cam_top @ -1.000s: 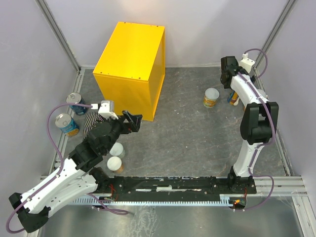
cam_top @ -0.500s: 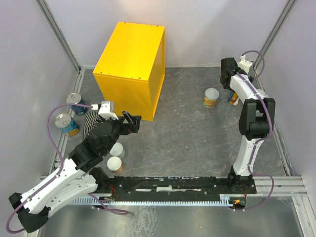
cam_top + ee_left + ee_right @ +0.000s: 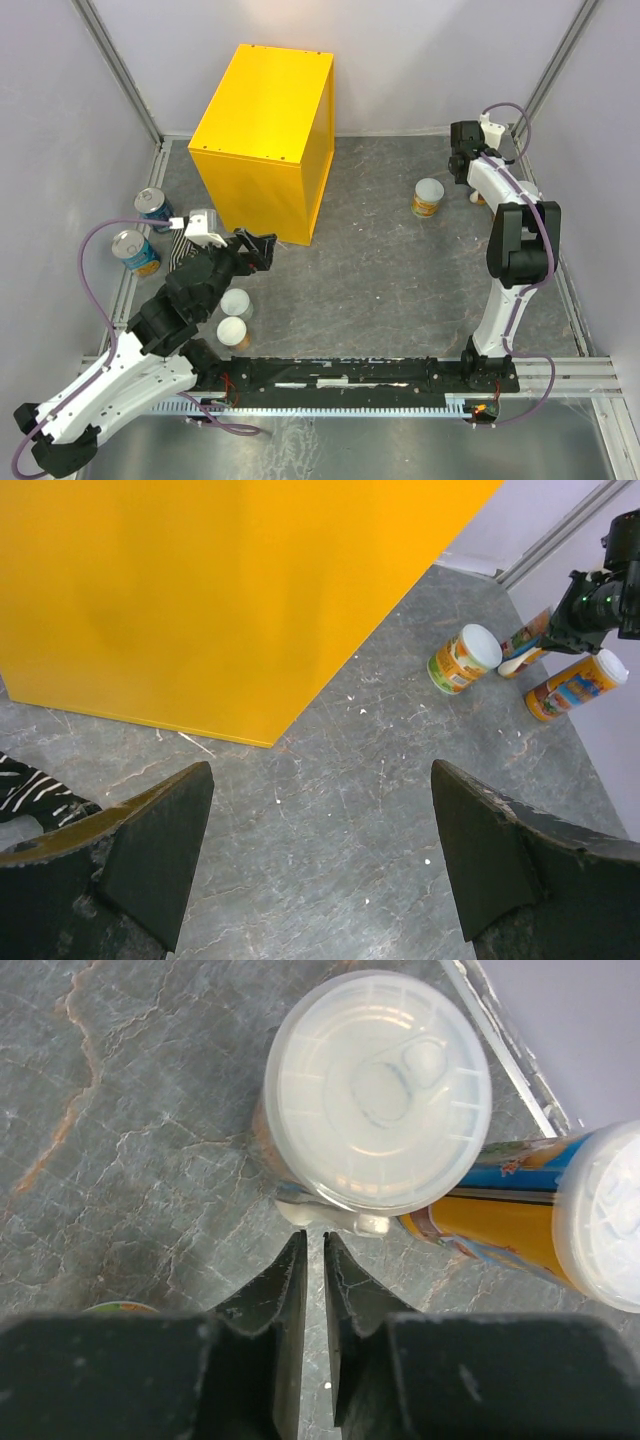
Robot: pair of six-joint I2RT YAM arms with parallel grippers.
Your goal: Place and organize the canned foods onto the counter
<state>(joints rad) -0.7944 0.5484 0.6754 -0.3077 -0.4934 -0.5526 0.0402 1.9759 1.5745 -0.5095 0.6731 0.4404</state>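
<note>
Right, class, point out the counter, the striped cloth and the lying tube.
counter (image 3: 262, 105): top view, top face.
striped cloth (image 3: 35, 790): left wrist view, visible corner.
lying tube (image 3: 500, 1222): right wrist view, label.

Robotics laboratory test cell: plain pale-lilac panel walls (image 3: 50, 120), silver aluminium frame rails (image 3: 121, 70), and a grey marbled tabletop (image 3: 380, 260).
</note>
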